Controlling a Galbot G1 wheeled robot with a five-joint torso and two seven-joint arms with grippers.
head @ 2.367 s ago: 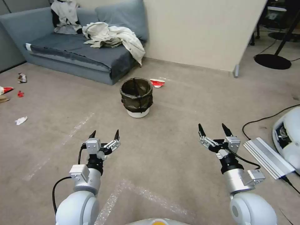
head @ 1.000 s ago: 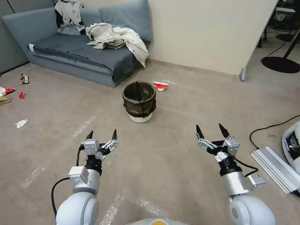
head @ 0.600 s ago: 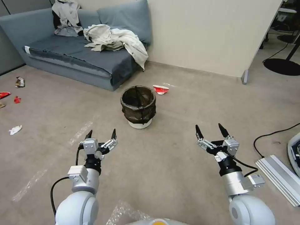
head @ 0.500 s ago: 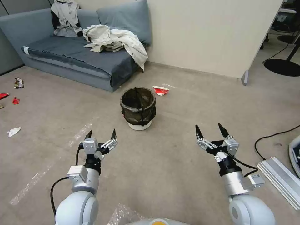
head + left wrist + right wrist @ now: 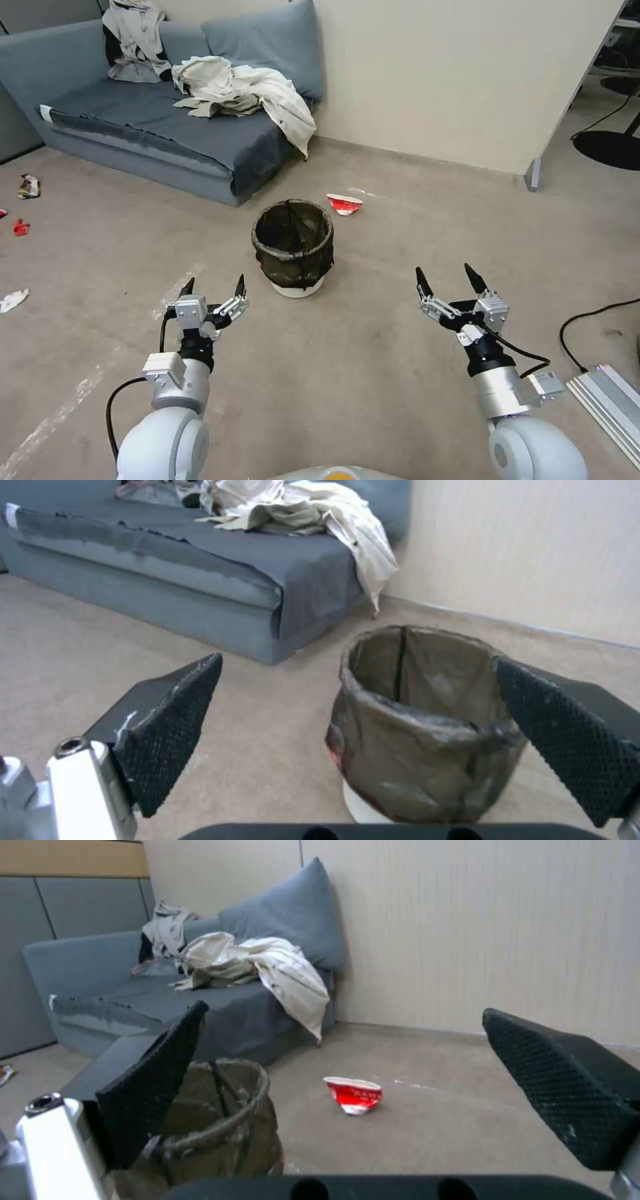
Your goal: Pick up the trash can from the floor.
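Trash can (image 5: 293, 248) stands upright on floor (image 5: 373, 347), ahead-right of nearer left end effector (image 5: 213, 287); both end effectors wide, right end effector (image 5: 445, 280) farther.

Glossy white rounded arms (image 5: 163, 437) narrow to silver cylindrical wrists, black cables looping alongside, ending in black pointed, diamond-textured jaws.

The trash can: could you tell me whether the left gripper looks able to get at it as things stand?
Probably yes: the left gripper is open, and only bare floor separates it from the trash can.
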